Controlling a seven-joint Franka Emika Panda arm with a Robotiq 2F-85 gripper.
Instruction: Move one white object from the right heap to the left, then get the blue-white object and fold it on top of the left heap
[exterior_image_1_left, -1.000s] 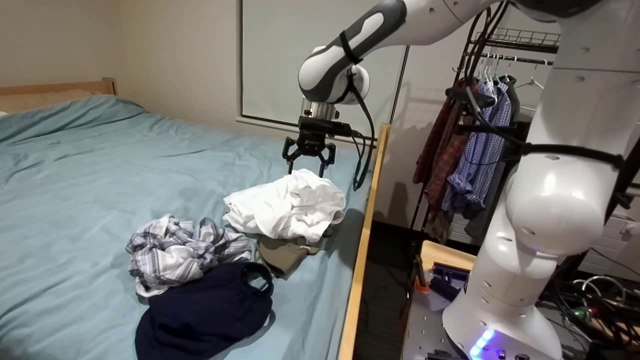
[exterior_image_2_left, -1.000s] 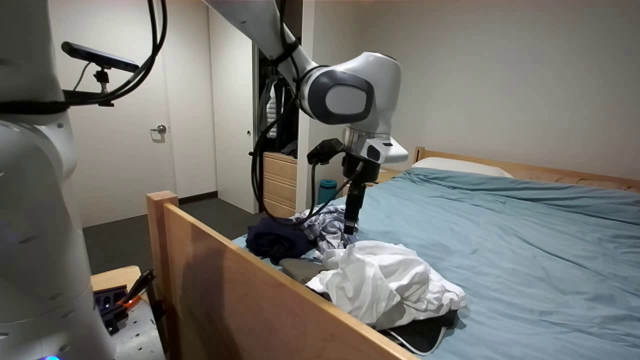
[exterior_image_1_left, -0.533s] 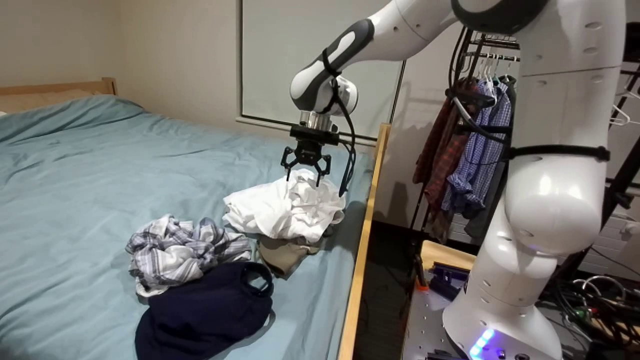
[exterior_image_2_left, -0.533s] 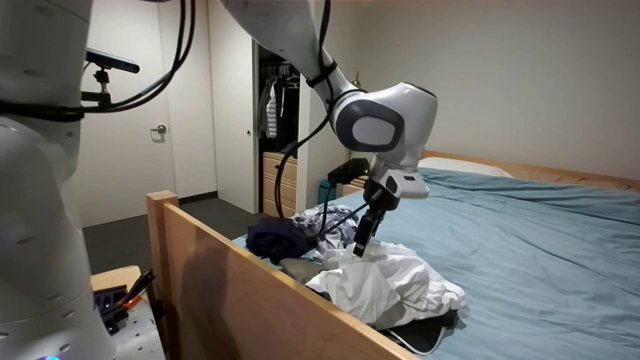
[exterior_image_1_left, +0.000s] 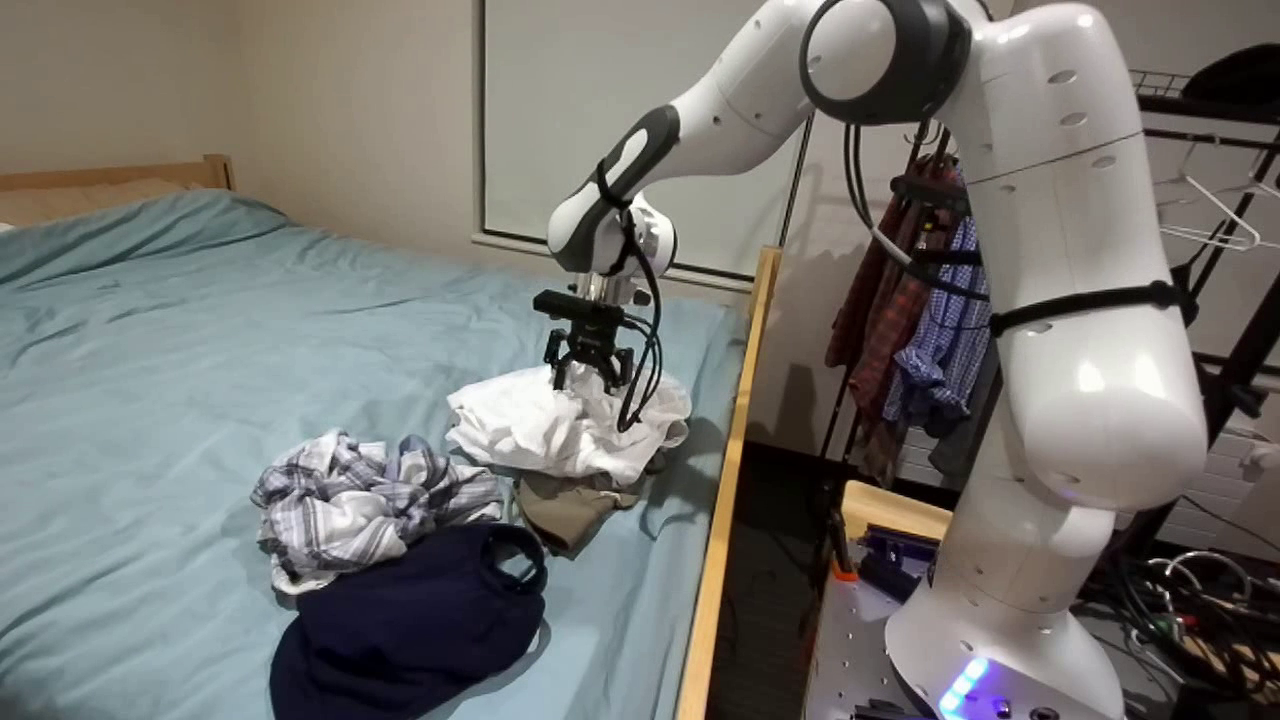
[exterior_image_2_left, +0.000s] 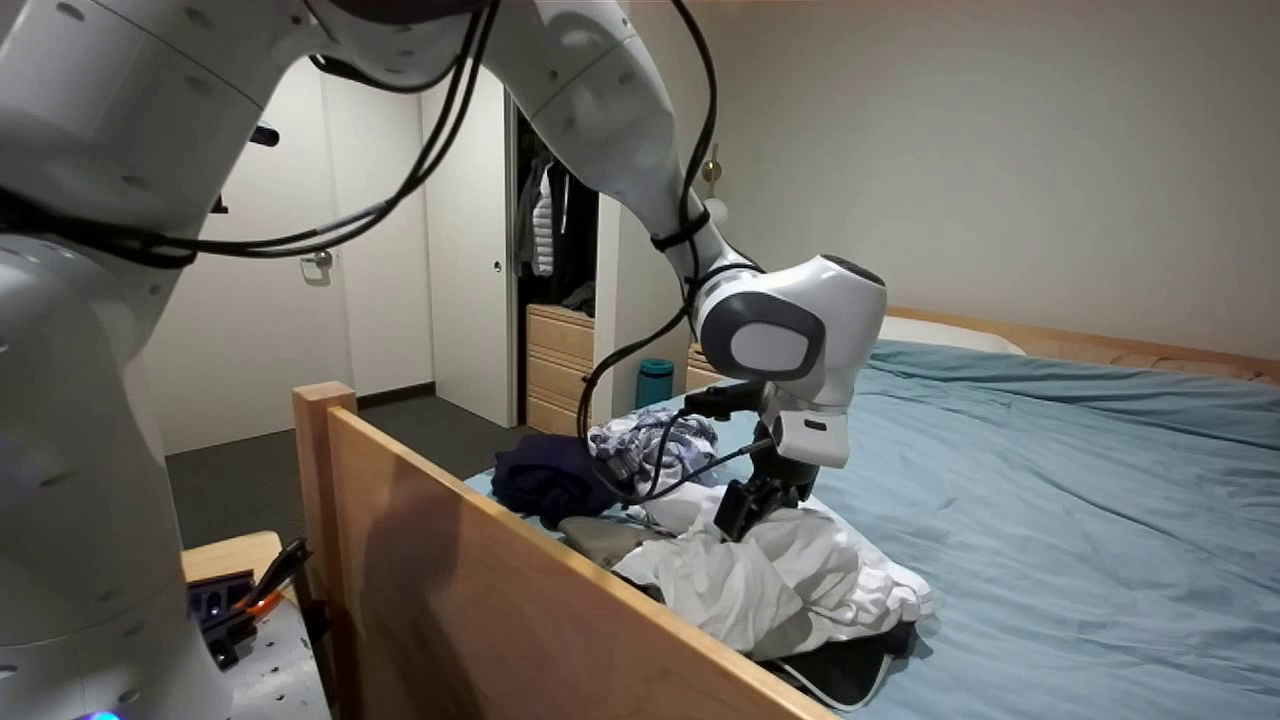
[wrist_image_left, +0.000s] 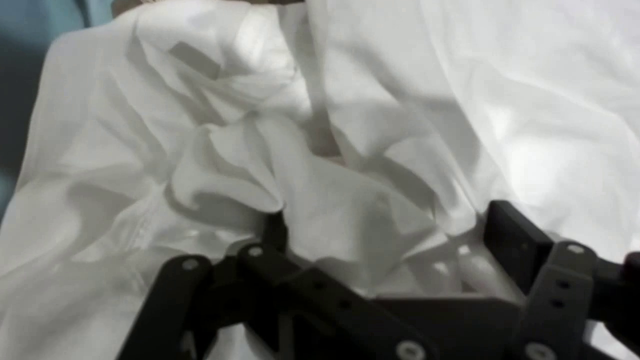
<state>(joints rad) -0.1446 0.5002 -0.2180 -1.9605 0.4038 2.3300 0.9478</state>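
Observation:
A heap of crumpled white cloth lies on the bed, and it also shows in an exterior view and fills most of the wrist view. My gripper points down into the top of this heap, also in an exterior view. In the wrist view my gripper's fingers are wide apart, with loose white folds between them; the left fingertip is partly hidden by cloth. A plaid blue-grey and white garment lies crumpled beside the white heap, also in an exterior view.
A navy garment lies against the plaid one. An olive-brown item and a black item stick out from under the white heap. The wooden bed board rises between the robot base and the heap. Cables hang beside the wrist.
My gripper has come down from above the white heap into its top folds, shifting slightly left in an exterior view. The wrist has turned noticeably. The other garments have not moved.

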